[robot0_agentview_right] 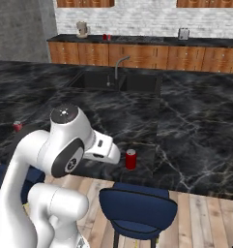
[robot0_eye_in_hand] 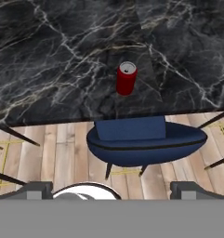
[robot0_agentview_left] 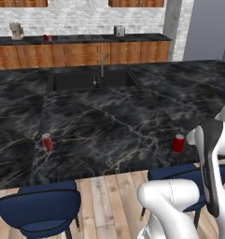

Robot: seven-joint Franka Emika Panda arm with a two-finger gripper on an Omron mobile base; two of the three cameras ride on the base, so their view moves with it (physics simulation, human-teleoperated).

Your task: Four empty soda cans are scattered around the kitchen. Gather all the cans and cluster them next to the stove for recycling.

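Observation:
A red soda can (robot0_eye_in_hand: 126,78) with a silvery top stands upright near the front edge of the black marble island; it also shows as the right-hand can (robot0_agentview_left: 178,143) and the can beside my hand (robot0_agentview_right: 131,159). A second can (robot0_agentview_left: 47,142) stands farther left on the island, seen small in the right base view (robot0_agentview_right: 17,126). More small red cans (robot0_agentview_left: 47,38) sit on the far counter (robot0_agentview_right: 106,37). My gripper (robot0_eye_in_hand: 113,189) is open and empty, hanging above a blue stool short of the nearest can. The stove is out of view.
Blue stools (robot0_agentview_left: 39,207) (robot0_agentview_right: 137,206) stand on the wood floor along the island's front edge. A sink (robot0_agentview_left: 93,79) with a faucet (robot0_agentview_left: 103,63) lies mid-island. A beige coffee grinder (robot0_agentview_left: 16,31) and a silver toaster (robot0_agentview_left: 119,31) stand on the far counter.

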